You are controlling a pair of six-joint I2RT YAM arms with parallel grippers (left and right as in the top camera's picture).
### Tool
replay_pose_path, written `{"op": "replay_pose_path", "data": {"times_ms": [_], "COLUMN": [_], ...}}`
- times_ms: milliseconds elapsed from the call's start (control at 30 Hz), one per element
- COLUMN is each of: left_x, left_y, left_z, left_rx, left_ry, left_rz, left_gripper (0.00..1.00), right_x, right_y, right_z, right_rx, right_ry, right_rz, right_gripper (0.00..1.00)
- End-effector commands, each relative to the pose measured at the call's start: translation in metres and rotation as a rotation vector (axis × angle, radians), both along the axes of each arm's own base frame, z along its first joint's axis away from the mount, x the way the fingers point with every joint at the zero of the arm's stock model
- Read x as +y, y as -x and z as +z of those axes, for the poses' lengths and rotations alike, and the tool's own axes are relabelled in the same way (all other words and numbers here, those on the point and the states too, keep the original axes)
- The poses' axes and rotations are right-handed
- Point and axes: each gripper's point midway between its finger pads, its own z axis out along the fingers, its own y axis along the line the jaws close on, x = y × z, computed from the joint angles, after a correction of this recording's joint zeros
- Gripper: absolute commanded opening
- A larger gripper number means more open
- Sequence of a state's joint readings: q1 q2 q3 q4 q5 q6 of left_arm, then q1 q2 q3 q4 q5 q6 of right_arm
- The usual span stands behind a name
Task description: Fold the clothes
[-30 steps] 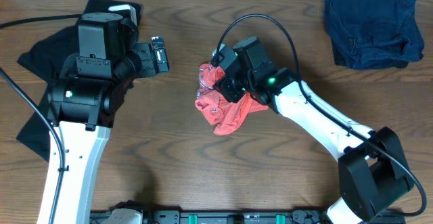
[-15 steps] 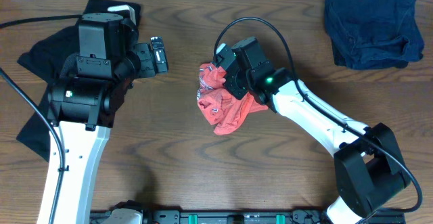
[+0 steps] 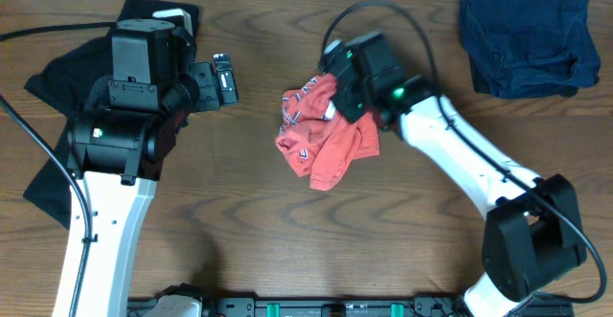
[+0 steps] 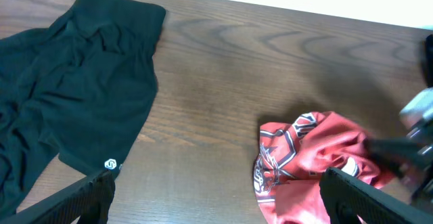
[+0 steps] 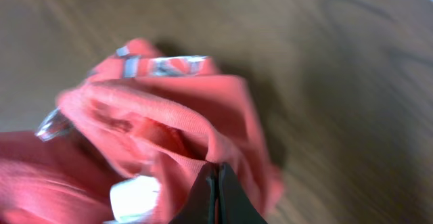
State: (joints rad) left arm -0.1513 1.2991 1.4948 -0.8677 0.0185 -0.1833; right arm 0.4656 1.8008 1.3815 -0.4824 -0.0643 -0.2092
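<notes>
Your right gripper (image 5: 216, 183) has its jaws pinched together on a fold of the coral-red T-shirt (image 5: 169, 122), bunched just ahead. Your left gripper (image 4: 216, 180) gapes wide, empty, with the black garment (image 4: 74, 88) beside its left finger.

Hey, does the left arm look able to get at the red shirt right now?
Probably yes: the left gripper is open, with only bare table between it and the red shirt, though the right gripper is shut on it.
</notes>
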Motion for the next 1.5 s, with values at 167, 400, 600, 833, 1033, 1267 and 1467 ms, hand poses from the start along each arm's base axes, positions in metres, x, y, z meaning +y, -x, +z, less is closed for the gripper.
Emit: {"op": "replay_pose_path", "data": {"times_ms": [167, 400, 600, 833, 1033, 1267, 1467], "left_x": [0.004, 0.004, 0.004, 0.011, 0.026, 0.042, 0.051], "left_y": [-0.001, -0.001, -0.001, -0.002, -0.003, -0.004, -0.002], "left_z": [0.005, 0.004, 0.004, 0.005, 0.007, 0.007, 0.005], "left_rx": [-0.01, -0.01, -0.01, -0.017, -0.025, -0.023, -0.01], "left_ry": [-0.012, -0.012, -0.017, -0.066, -0.101, -0.102, -0.104], "left_rz": [0.01, 0.01, 0.005, 0.02, 0.073, 0.12, 0.142], "left_gripper": [0.98, 0.98, 0.98, 0.98, 0.98, 0.98, 0.98], "right_x": [-0.054, -0.071, -0.046, -0.004, 0.029, 0.052, 0.056], "right_y": [-0.016, 0.001, 0.011, 0.048, 0.096, 0.111, 0.11], "right_z": [-0.004, -0.02, 0.03, 0.087, 0.044, -0.006, -0.029], "right_rx": [0.138, 0.247, 0.225, 0.116, 0.264, 0.355, 0.394], "right_ry": [-0.152, -0.126, -0.264, -0.25, -0.145, -0.04, -0.011], "right_rz": [-0.143, -0.171, -0.069, 0.156, 0.297, 0.316, 0.304], "right_gripper": [0.01, 0.52, 0.61, 0.62, 0.65, 0.74, 0.69]}}
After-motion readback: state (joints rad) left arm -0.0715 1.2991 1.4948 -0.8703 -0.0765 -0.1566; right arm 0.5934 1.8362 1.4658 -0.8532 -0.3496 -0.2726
